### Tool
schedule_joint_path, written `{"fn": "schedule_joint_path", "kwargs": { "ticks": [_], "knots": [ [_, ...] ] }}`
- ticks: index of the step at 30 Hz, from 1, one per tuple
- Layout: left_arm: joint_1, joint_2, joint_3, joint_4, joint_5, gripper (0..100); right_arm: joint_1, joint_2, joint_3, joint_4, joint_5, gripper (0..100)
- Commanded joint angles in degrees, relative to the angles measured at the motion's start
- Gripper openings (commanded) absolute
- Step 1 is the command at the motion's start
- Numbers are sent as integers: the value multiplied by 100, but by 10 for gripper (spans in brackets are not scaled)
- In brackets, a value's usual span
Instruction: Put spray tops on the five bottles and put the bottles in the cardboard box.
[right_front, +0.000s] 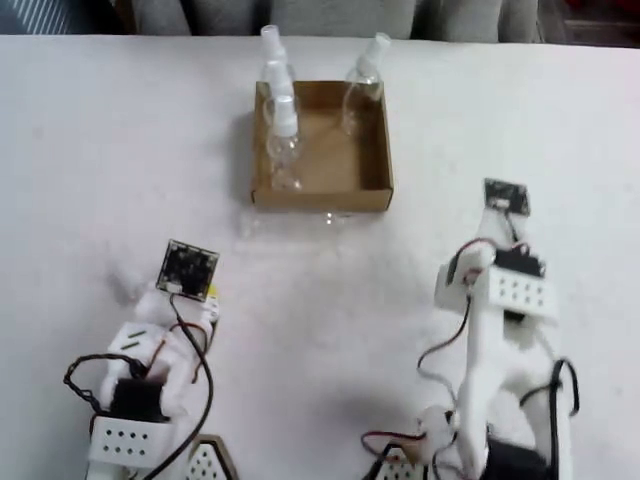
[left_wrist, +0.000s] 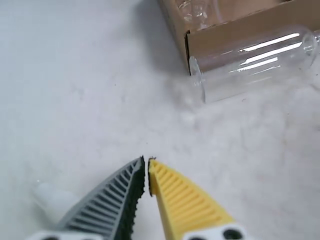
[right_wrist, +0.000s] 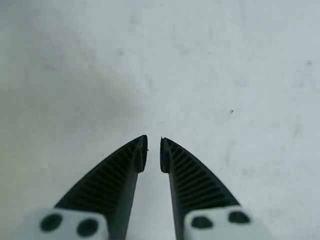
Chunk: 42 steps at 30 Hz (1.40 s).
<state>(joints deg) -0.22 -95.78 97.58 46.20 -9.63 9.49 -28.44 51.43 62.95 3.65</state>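
Note:
The cardboard box (right_front: 372, 185) stands at the far middle of the table. Four clear bottles with white spray tops are upright in it: three at one side (right_front: 272, 62) (right_front: 283, 135), one at the other (right_front: 362, 85). Another clear bottle (left_wrist: 255, 62) lies on its side on the table against the box's near wall (left_wrist: 225, 35). My left gripper (left_wrist: 147, 164) is shut and empty, low over the table short of that bottle. A white spray top (left_wrist: 50, 199) lies beside its grey finger. My right gripper (right_wrist: 153, 150) is shut over bare table.
The left arm (right_front: 150, 350) sits at the near left and the right arm (right_front: 500, 300) at the near right. White table lies between them and the box. Dark chairs line the far edge.

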Motion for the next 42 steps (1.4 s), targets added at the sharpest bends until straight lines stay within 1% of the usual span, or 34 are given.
{"fn": "schedule_joint_path", "kwargs": {
  "ticks": [1, 4, 7, 9, 11, 19, 24, 27, 31, 36, 39, 42],
  "knots": [
    [-13, -40, -26, -149, -62, 27, -233, -875, 466, -119, -9, 17],
    [-13, -40, -26, -114, -62, 27, -418, -1473, 826, -163, -18, 18],
    [-13, -31, -35, -114, -70, 27, -497, -1947, 1292, -629, -9, 19],
    [-40, -31, -44, -114, -229, 27, -497, -2158, 1565, -971, 0, 20],
    [-57, -31, -88, -35, -413, 27, -497, -2308, 1732, -1095, 0, 21],
    [-31, -31, -1591, 1037, -466, 27, -409, -2369, 1829, -1095, 26, 21],
    [-57, -22, -2215, 1723, -457, 27, 75, -2413, 2101, -1103, 1055, 17],
    [-75, -22, -2330, 1987, -457, 27, 242, -2413, 2101, -1095, 1029, 17],
    [-488, -22, -2330, 1996, -457, 27, 277, -2413, 2101, -1112, 976, 18],
    [-1015, 22, -2330, 1723, -457, 27, 277, -2413, 2084, -1130, 967, 19],
    [-1095, 541, -2330, 1714, -457, 27, 277, -2413, 2066, -1138, 967, 20],
    [-1226, 1455, -2321, 1565, -457, 26, 259, -2413, 2066, -1288, 967, 18]
  ]
}}
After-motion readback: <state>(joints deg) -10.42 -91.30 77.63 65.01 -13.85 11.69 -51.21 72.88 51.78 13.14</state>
